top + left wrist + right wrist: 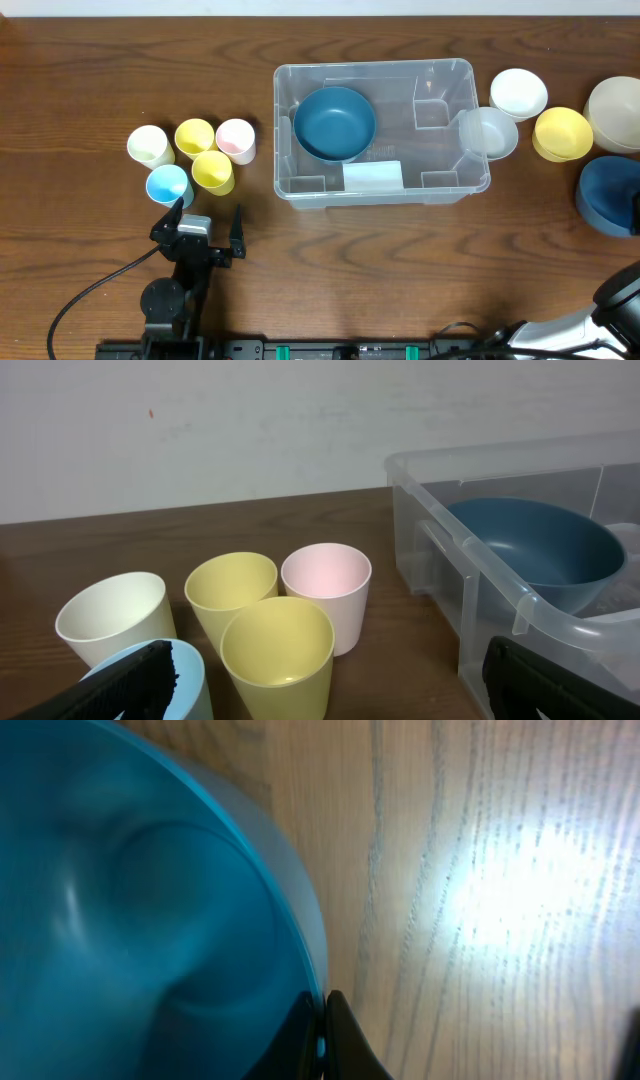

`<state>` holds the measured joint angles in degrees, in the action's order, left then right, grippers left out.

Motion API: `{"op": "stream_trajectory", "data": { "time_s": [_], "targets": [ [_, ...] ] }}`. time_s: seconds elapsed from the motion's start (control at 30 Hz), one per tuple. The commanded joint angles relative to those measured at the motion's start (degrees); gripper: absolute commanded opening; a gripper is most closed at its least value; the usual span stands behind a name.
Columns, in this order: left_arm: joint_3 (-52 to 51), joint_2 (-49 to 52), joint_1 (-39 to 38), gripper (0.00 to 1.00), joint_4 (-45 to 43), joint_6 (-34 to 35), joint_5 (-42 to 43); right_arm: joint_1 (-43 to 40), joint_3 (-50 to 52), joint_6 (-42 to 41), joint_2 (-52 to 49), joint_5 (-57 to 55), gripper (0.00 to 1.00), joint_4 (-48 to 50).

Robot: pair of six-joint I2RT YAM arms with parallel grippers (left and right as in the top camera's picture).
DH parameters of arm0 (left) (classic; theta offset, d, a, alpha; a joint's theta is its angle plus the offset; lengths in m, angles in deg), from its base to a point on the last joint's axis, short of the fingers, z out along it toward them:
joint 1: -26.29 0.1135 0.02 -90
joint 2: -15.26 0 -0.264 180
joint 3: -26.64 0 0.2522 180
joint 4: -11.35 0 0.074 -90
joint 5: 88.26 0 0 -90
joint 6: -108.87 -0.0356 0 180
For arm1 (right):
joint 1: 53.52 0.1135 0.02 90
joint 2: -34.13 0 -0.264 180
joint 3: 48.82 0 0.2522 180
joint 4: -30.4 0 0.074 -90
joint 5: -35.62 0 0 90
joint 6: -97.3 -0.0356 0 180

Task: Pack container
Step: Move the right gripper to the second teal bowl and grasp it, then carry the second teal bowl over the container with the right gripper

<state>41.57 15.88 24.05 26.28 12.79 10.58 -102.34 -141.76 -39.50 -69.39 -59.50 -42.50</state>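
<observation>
The clear container [452,68] stands mid-table with a dark blue bowl [334,122] inside it at the left and a pale label [373,176] on its floor. It also shows in the left wrist view [480,575], with that bowl [540,550] in it. My left gripper [207,218] is open and empty, just in front of a cluster of cups; in its own view [335,685] its fingers flank the near yellow cup [277,655]. My right gripper [322,1030] is shut on the rim of a second blue bowl [130,910], which sits at the table's right edge [605,192].
The cups left of the container are white [150,146], yellow [194,136], pink [235,140], yellow [213,170] and light blue [168,185]. Right of it are a translucent bowl [487,132], a white bowl [518,93], a yellow bowl [562,134] and a beige bowl [615,112].
</observation>
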Motion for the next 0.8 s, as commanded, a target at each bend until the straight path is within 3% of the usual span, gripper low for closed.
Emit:
{"op": "stream_trajectory", "data": {
  "time_s": [0.0, 0.27, 0.5, 0.63, 0.77],
  "targets": [
    [-0.94, -0.28, 0.35, 0.98, 2.01, -0.55, 1.03, -0.28, -1.75, -0.09, 0.85, -0.2, 0.01, -0.72],
    [-0.94, -0.28, 0.35, 0.98, 2.01, -0.55, 1.03, -0.24, -1.84, -0.44, 6.86, 2.71, 0.01, -1.07],
    [-0.94, -0.28, 0.35, 0.98, 2.01, -0.55, 1.03, 1.27, -5.64, 3.19, 23.78, 22.47, 0.01, 1.25],
    [-0.94, -0.28, 0.35, 0.98, 2.01, -0.55, 1.03, 9.57, -7.48, 2.6, 33.64, 26.14, 0.02, 6.62],
    [-0.94, -0.28, 0.35, 0.98, 2.03, -0.55, 1.03, 25.03, -7.5, 0.98, 38.95, 25.9, 0.02, 13.16]
  ]
}}
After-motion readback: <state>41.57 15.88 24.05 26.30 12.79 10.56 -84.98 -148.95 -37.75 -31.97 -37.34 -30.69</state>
